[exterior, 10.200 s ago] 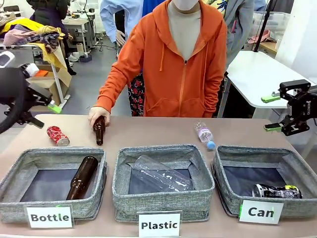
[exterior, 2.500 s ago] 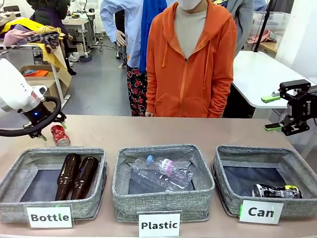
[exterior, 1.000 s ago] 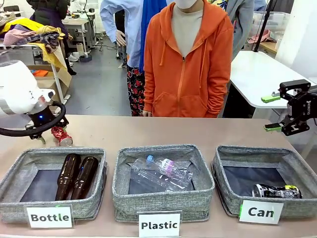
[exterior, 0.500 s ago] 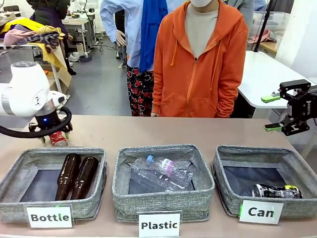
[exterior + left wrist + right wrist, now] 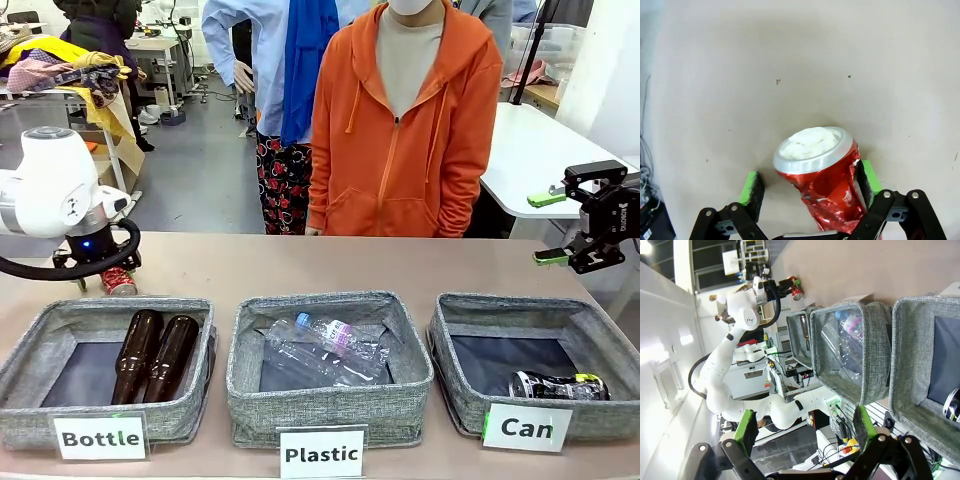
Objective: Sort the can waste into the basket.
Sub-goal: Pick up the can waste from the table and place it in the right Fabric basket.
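Observation:
A crushed red can (image 5: 827, 180) lies on the tan table at the far left (image 5: 118, 282). My left gripper (image 5: 810, 180) is down around it, jaws partly closed. The right green pad (image 5: 870, 175) touches the can's side, while a gap remains between the left pad (image 5: 754, 186) and the can. In the front view the left gripper (image 5: 104, 272) is visible under its white wrist. A black can (image 5: 558, 385) lies in the grey basket (image 5: 520, 305) labelled "Can". My right gripper (image 5: 560, 228) hangs open and empty, high above the table's right end.
The "Bottle" basket (image 5: 60, 320) in front of the red can holds two brown bottles (image 5: 152, 355). The "Plastic" basket (image 5: 330, 305) in the middle holds clear bottles. A person in an orange hoodie (image 5: 410, 130) stands at the far edge, hands off the table.
My left arm has shifted right and come down over the red can, and its jaws have narrowed around it. The right arm has not moved.

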`<action>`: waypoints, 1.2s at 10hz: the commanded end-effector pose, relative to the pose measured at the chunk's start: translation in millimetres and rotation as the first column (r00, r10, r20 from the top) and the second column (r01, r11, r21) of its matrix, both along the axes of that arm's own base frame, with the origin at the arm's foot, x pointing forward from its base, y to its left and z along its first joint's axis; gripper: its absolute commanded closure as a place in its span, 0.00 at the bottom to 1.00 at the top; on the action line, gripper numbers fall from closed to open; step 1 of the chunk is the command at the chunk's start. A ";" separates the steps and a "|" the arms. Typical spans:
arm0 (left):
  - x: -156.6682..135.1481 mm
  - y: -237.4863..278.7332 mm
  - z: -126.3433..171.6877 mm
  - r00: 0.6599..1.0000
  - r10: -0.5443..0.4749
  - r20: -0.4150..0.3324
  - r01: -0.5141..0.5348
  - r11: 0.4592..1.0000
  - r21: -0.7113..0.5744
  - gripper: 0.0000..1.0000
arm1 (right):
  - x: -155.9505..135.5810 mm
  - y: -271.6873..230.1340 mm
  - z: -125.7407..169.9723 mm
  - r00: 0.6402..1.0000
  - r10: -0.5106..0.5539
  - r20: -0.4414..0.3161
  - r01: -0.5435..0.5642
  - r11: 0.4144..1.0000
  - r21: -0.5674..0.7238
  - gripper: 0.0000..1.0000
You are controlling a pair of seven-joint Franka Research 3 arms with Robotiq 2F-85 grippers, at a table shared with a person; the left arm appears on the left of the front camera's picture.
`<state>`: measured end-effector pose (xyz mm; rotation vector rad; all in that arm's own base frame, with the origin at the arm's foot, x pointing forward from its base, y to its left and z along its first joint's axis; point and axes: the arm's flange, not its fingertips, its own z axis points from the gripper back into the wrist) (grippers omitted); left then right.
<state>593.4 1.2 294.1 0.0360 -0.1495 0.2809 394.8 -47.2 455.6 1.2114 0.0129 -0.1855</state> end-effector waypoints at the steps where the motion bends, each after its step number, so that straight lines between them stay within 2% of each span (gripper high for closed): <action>1: 1.4 -1.4 0.1 0.999 0.037 -0.013 -0.036 0.998 0.045 0.58 | 1.1 -2.7 4.7 1.000 0.011 -0.009 -0.011 1.000 -0.008 0.00; 2: 0.7 -1.1 1.0 0.999 0.039 -0.017 -0.038 0.998 0.043 1.00 | 1.1 -2.7 4.7 1.000 0.011 -0.009 -0.011 1.000 -0.008 0.00; 4: 1.0 -1.2 1.4 0.999 0.041 -0.019 -0.041 0.998 0.043 1.00 | 1.1 -2.7 4.7 1.000 0.011 -0.009 -0.011 1.000 -0.008 0.00; 5: 0.2 -1.2 1.7 0.999 0.037 -0.020 -0.036 0.998 0.046 0.86 | 1.1 -2.7 4.7 1.000 0.011 -0.009 -0.011 1.000 -0.008 0.00; 6: -1.0 -0.5 1.4 0.999 0.036 -0.020 -0.035 0.998 0.049 0.95 | 1.1 -2.7 4.7 1.000 0.011 -0.009 -0.011 1.000 -0.008 0.00; 7: -1.8 1.1 1.8 0.999 0.035 -0.012 -0.034 0.998 0.044 1.00 | 1.1 -2.7 4.7 1.000 0.011 -0.009 -0.011 1.000 -0.008 0.00; 9: -5.3 8.6 11.3 0.999 0.040 0.014 -0.040 0.999 0.024 1.00 | 1.1 -2.7 4.7 1.000 0.011 -0.009 -0.011 1.000 -0.008 0.00; 11: -15.2 24.8 42.8 0.998 0.022 0.053 -0.020 0.999 -0.035 1.00 | 1.1 -2.7 4.7 1.000 0.011 -0.009 -0.011 1.000 -0.008 0.00; 12: -28.6 34.7 72.7 0.996 -0.026 0.084 0.034 0.994 -0.100 1.00 | 1.1 -2.7 4.7 1.000 0.011 -0.009 -0.011 1.000 -0.008 0.00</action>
